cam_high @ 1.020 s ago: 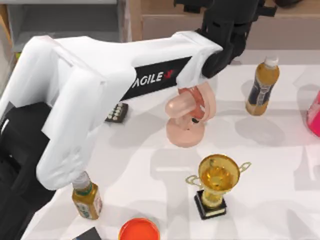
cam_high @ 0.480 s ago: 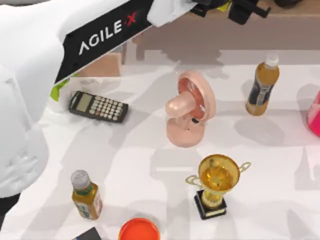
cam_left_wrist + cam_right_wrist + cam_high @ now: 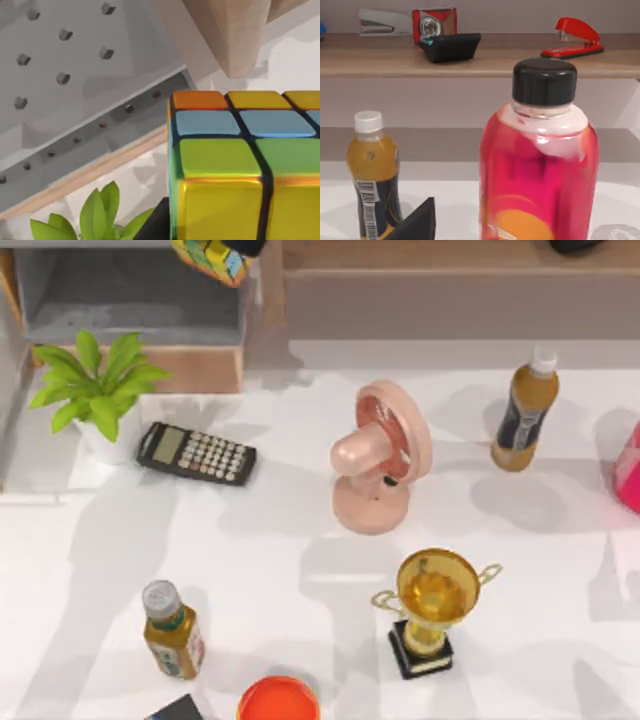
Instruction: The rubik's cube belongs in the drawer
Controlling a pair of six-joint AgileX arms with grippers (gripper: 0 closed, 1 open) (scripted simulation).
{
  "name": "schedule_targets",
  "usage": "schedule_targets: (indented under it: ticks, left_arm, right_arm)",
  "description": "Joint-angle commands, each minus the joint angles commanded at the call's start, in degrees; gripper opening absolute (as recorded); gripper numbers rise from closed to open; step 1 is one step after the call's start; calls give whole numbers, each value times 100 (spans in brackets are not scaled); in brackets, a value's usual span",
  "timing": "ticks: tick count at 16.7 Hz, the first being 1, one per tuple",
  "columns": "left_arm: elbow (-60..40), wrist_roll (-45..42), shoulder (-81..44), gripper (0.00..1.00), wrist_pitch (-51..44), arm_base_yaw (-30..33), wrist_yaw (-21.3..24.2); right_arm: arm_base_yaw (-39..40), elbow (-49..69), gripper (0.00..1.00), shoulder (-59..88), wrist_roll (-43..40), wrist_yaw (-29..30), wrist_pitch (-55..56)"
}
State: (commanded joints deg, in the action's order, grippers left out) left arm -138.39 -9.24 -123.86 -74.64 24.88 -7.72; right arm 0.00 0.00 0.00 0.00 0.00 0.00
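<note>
The cube point(image 3: 235, 165) has glossy, smooth tiles, probably plastic. The drawer point(image 3: 200, 365) has pale matt wood walls and a flat grey inside. The trophy point(image 3: 435, 595) looks like polished gold metal. The table point(image 3: 300, 590) is smooth white.

- rubik's cube point(image 3: 235, 165): orange, yellow, blue, green tiles, black grid lines
- drawer point(image 3: 130, 300): grey inside, tan wood walls
- fan point(image 3: 378, 455), right of drawer: pink
- trophy point(image 3: 432, 602): gold, black base
- bottle point(image 3: 537, 170): pink-red, black cap
- stapler point(image 3: 574, 36): red
</note>
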Motion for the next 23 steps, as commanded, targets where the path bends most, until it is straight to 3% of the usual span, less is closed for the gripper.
schedule_targets:
  ticks: [5,11,16,23]
  left_arm:
    - [-1192,-411,-711,0,-1535,-1983,359]
    - [-2346,-898,-2352,0,-2184,-3905,642]
    - [-2767,-1150,-3479,0,-2210,-4385,841]
    - [-2792,-1171,-3576,0,-2203,-4385,865]
  right_arm:
    - [0,0,100,0,0,0,0]
    - [0,0,100,0,0,0,0]
    - [0,0,100,0,0,0,0]
    - [0,0,100,0,0,0,0]
